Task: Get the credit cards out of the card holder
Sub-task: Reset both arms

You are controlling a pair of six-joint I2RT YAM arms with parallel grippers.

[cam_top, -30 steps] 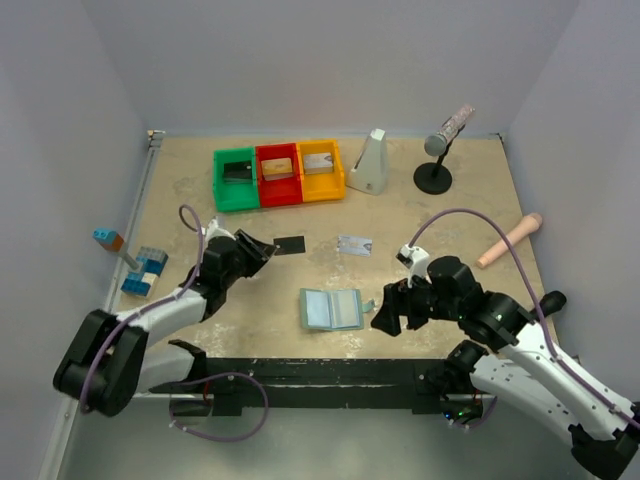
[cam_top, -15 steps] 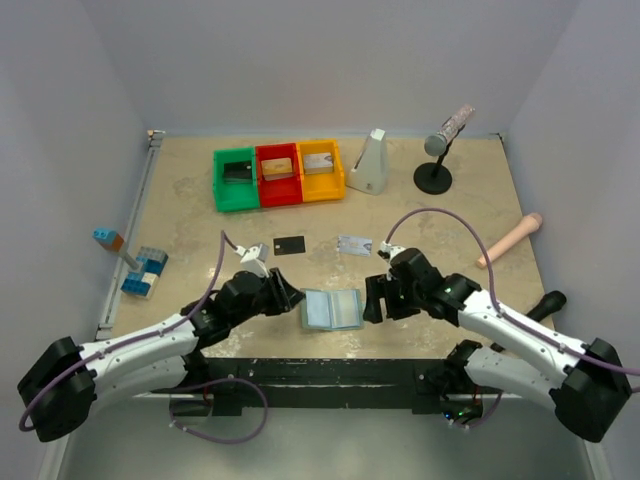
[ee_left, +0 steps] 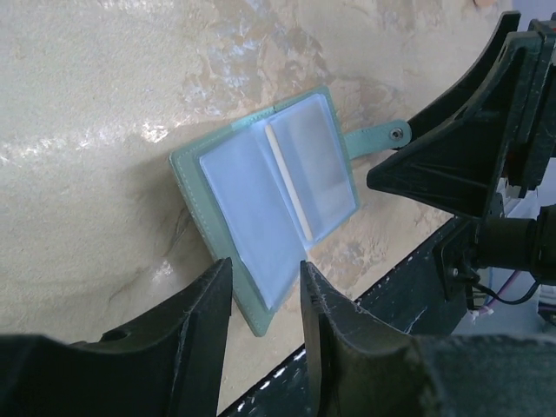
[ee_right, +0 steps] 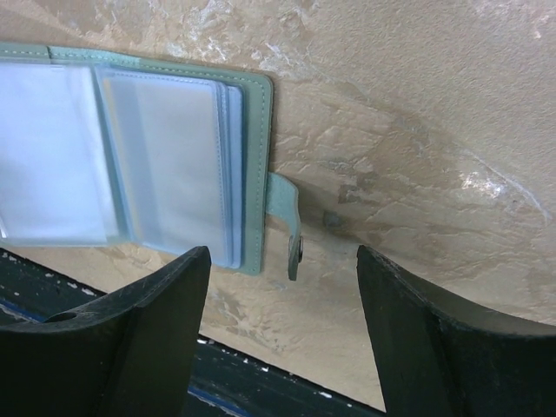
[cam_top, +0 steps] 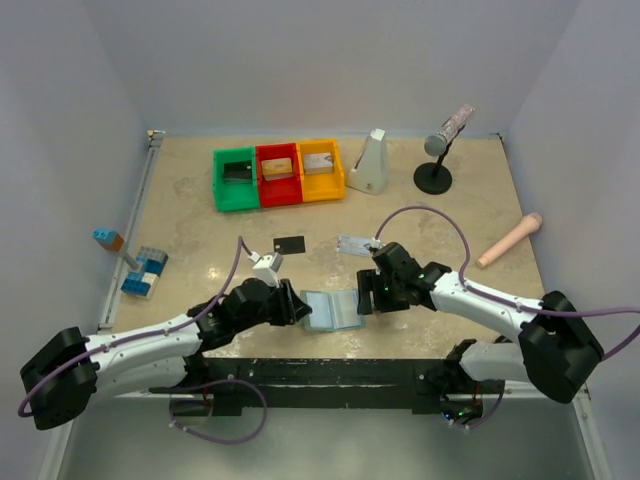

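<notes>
Grey-green and soft, the holder [cam_top: 332,310] lies open and flat on the bench [cam_top: 450,215] at the lower centre of the top view, and its pale blue sleeves [ee_left: 248,204] look empty. A black card [cam_top: 288,244] and a silver card [cam_top: 355,245] rest bare on the bench just above it, apart from each other, so the job seems all but finished. The left end effector [cam_top: 298,308] is spread, its fingers straddling the holder's left edge. The right end effector [cam_top: 368,298] is spread wide over the snap tab [ee_right: 287,217]. The holder looks light, floppy and apt to slide, best pinched at a cover edge or the tab. The cards look thin, stiff and slick, and probably need an edge lifted first.
</notes>
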